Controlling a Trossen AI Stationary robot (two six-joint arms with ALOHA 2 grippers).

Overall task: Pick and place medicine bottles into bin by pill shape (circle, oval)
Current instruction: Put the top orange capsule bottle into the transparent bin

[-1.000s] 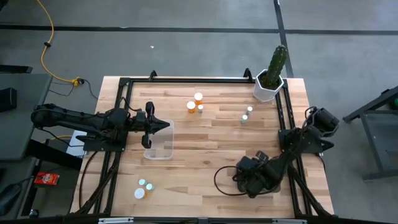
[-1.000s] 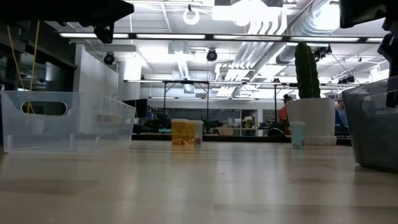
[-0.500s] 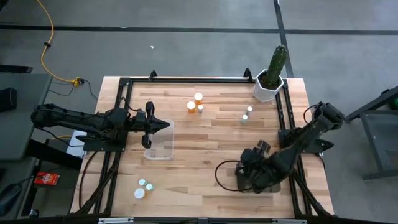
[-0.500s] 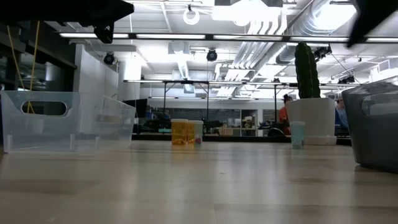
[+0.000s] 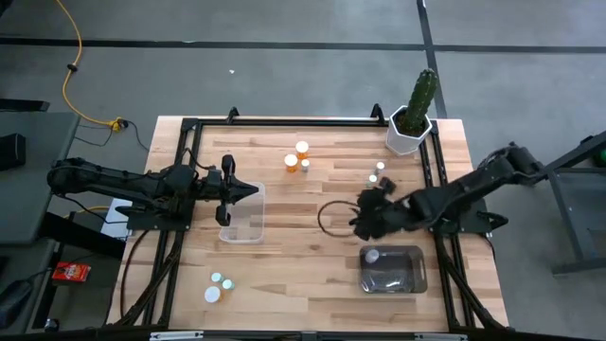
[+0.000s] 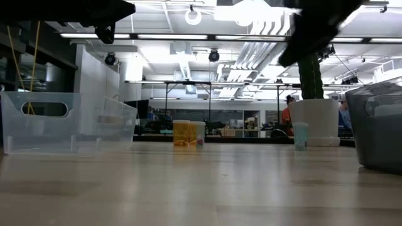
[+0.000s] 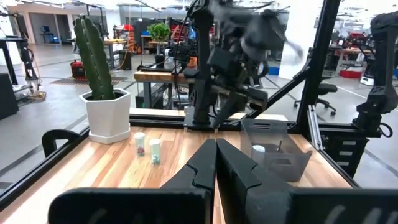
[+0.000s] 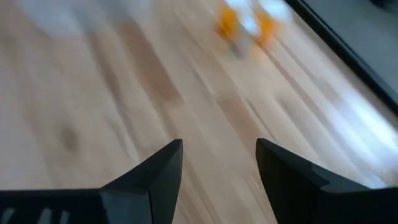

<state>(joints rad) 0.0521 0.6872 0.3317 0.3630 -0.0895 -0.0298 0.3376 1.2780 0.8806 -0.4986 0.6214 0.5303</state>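
Right gripper [image 5: 364,214] mid-table — fingers apart

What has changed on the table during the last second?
The right gripper rose from over the dark bin and swung toward the table's middle, open and empty. A white-capped bottle now shows in that bin. The left gripper, clear bin and other bottles stayed put.

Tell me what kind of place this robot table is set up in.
Probably an open robotics lab or workshop: exposed ceiling ducts and strip lights, workbenches in the background, and another dark robot arm standing across the concrete floor.
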